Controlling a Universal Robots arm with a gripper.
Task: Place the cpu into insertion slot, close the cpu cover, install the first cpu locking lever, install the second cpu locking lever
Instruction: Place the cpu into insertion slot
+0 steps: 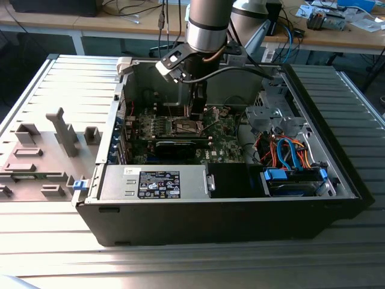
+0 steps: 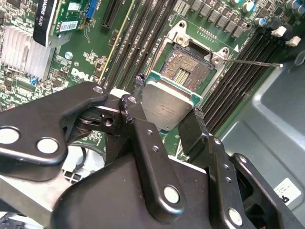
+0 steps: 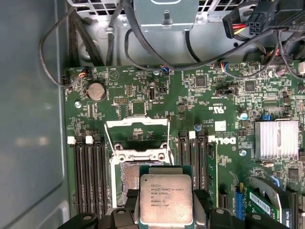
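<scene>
Black hand (image 2: 167, 99) around silver-faced, green-rimmed cpu (image 2: 167, 109), seemingly unseated

Print on the cpu (image 3: 166, 199); sticker (image 1: 159, 184) on the power supply (image 1: 117, 183)

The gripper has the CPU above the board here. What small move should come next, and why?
Probably a short shift to centre the cpu over the insertion slot before lowering. The gripper grips it by its edges, it seems to overlap only part of the open socket, and the cpu cover stands raised.
</scene>
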